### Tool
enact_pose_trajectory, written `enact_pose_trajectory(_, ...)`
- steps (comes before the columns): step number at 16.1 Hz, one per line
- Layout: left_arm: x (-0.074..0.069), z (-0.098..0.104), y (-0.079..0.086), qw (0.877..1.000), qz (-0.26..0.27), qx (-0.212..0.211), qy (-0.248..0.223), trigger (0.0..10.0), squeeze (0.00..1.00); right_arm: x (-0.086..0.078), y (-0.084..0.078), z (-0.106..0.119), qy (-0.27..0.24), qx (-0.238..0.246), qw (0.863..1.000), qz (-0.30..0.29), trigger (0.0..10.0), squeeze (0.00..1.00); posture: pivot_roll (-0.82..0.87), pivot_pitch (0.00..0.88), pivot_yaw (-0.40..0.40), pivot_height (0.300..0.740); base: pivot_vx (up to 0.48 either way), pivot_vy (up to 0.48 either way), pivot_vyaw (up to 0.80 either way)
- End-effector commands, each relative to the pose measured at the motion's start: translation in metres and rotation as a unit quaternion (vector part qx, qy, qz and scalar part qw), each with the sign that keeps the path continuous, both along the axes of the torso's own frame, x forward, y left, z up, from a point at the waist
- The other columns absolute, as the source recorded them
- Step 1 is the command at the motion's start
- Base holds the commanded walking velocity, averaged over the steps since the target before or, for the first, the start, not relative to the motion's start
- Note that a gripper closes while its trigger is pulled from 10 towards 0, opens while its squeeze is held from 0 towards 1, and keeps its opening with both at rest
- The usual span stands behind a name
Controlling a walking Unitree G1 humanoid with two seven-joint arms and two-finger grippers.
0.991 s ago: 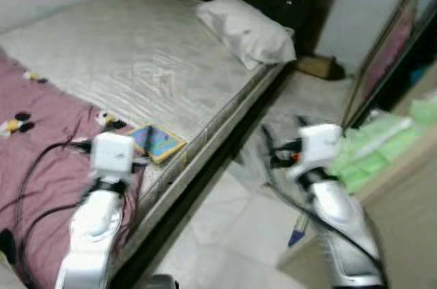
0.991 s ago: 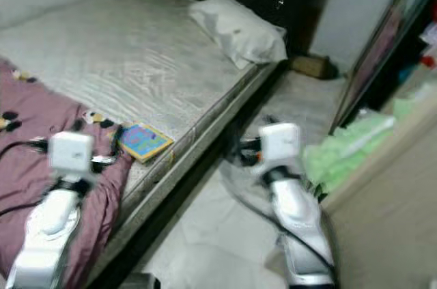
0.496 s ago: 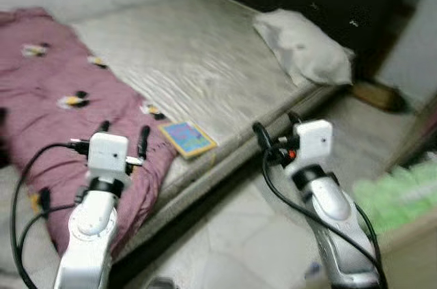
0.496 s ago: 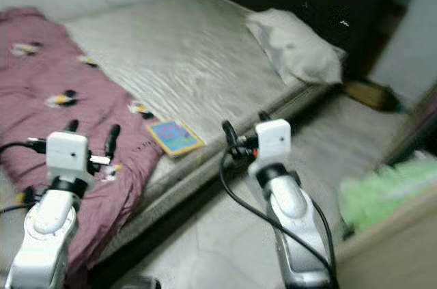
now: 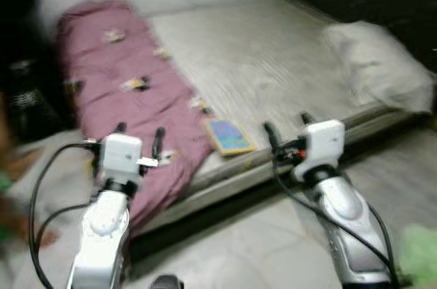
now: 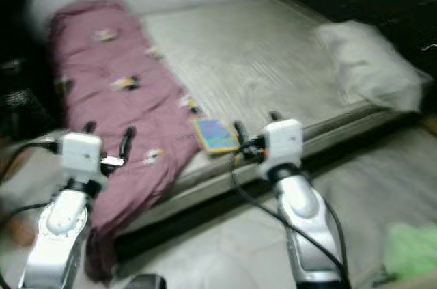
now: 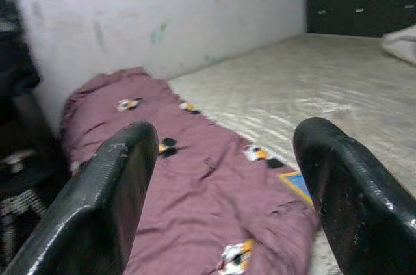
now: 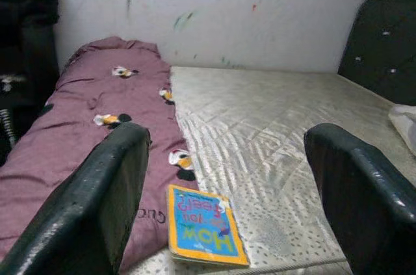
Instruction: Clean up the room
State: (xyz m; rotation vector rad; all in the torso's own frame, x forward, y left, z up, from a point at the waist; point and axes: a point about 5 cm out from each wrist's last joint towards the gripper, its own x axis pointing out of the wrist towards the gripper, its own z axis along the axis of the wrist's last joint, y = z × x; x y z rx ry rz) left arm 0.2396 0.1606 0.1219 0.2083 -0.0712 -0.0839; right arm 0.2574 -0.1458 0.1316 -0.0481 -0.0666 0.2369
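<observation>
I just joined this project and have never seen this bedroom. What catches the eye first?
The mauve blanket with small cartoon prints, heaped along the left part of the bare mattress and spilling over its near edge. Beside it, near that edge, lies a bright children's book, with a white pillow at the dark headboard end. The left pincer and right pincer hover open before the bed.

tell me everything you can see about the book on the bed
The book is thin and flat, like a children's picture book, with a yellow-orange border around a blue cover and large coloured letters. It lies closed, cover up, on the bare mattress near the bed's front edge. One long side sits against or slightly over the edge of the purple blanket. The open right gripper is in front of it, not touching.
</observation>
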Motion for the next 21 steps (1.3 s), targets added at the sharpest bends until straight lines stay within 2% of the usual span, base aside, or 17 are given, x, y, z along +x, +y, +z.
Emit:
enact_pose_trajectory(1,0.0024,0.0055,0.0049,1.000,0.007,0.002,-0.009,10.0,0.00,0.0021,0.0064,0.0020,-0.005,0.006,1.000,0.013,10.0,0.00,-0.01,0.000,-0.072,0.740,0.000,0.000,0.80)
enact_pose_trajectory(5,0.0020,0.0060,0.0041,1.000,0.003,-0.001,-0.009,10.0,0.00,0.0018,0.0070,0.0023,-0.004,0.015,1.000,0.012,10.0,0.00,-0.02,0.000,-0.069,0.740,0.000,0.000,0.80)
enact_pose_trajectory(8,0.0003,0.0074,0.0011,1.000,-0.018,-0.008,-0.016,10.0,0.00,0.0020,0.0060,0.0023,-0.004,0.018,1.000,0.009,10.0,0.00,-0.02,0.000,-0.069,0.740,0.112,0.000,0.00)
enact_pose_trajectory(21,-0.0004,0.0053,-0.0001,1.000,-0.014,-0.007,-0.010,10.0,0.00,0.0009,0.0060,0.0033,-0.007,0.017,1.000,0.006,10.0,0.00,-0.02,0.000,-0.067,0.740,0.312,0.000,0.00)
